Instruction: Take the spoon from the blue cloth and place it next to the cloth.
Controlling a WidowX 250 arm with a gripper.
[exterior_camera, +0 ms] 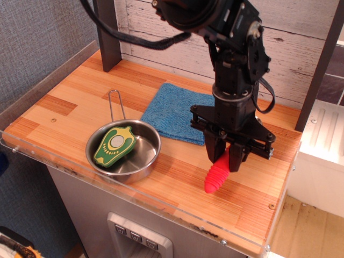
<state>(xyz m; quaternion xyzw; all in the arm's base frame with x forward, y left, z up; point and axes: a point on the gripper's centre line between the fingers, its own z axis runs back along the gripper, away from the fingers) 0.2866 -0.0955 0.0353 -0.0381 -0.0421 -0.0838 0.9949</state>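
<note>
The blue cloth (179,112) lies flat at the back middle of the wooden table, with nothing on it. My gripper (227,159) is to the right of and in front of the cloth, pointing down, and is shut on the spoon. Only the spoon's ribbed red handle (216,179) shows, hanging down from between the fingers, with its tip at or just above the table surface. The spoon's metal bowl is hidden behind the gripper.
A steel pan (124,150) with a thin wire handle sits at the front left, holding a green and yellow toy (112,145). A clear plastic rim (161,207) runs along the table's front edge. A dark post (107,35) stands at the back left.
</note>
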